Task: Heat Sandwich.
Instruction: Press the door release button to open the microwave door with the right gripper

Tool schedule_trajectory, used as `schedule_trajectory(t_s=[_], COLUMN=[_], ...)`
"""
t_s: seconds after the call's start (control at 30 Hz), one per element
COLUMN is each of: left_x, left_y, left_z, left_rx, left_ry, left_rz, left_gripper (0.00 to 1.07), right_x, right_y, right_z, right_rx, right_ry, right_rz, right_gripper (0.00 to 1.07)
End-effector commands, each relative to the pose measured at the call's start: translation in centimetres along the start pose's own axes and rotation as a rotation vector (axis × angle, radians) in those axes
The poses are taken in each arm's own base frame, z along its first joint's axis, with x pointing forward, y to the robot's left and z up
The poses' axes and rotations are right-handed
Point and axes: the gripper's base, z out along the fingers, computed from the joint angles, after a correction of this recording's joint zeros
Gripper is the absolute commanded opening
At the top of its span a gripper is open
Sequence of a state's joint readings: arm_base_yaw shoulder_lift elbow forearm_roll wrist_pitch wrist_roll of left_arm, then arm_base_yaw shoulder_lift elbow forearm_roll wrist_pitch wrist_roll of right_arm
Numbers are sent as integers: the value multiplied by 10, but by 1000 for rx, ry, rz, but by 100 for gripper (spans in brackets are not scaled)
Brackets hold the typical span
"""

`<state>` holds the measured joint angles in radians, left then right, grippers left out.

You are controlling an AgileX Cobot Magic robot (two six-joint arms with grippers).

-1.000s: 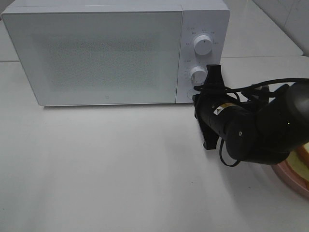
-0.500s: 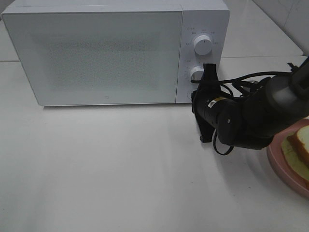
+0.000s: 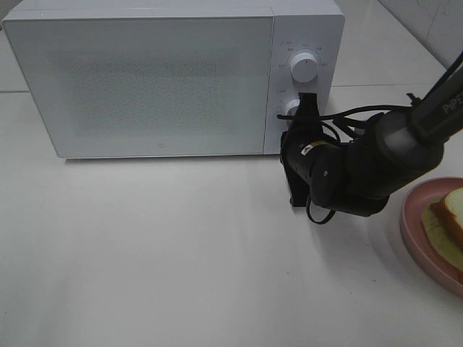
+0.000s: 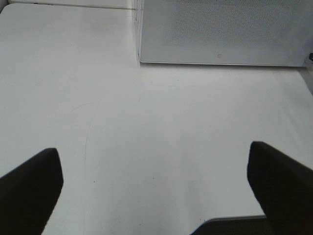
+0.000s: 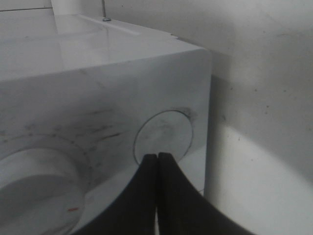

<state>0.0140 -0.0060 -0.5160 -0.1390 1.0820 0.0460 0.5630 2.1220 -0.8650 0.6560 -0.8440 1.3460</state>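
The right gripper [image 5: 157,155], pinched closed on nothing, points straight at the microwave's [image 3: 145,79] round door button [image 5: 164,133], with the sandwich [image 3: 448,225] on its pink plate [image 3: 411,217] beside that same arm, at the right of the desk [image 3: 145,253].

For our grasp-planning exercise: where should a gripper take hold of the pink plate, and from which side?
Take the pink plate by its raised rim, coming in low from the left of the high view. The rim is bare there and the sandwich sits further in, so the grip would likely clear the bread. Its right side is out of frame.
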Motion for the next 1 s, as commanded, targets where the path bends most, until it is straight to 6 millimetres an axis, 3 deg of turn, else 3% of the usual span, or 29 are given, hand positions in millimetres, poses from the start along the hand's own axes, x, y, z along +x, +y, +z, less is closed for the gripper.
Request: schedule_trajectory(t_s=[0.03,0.37,1.0], left_x=[0,0,0], left_y=[-1,-1,-1], left_z=[-2,-2,-2], left_rx=[11,11,11], left_ry=[-28,-28,-28], left_rz=[0,0,0], left_gripper=[97,97,97], right_x=[0,-12,-1], right_y=[0,5,23], right_z=[5,11,13], right_rx=[-3,-33,-133], right_ry=[-10,-51,-14], right_rz=[3,8,9], right_gripper=[0,0,0])
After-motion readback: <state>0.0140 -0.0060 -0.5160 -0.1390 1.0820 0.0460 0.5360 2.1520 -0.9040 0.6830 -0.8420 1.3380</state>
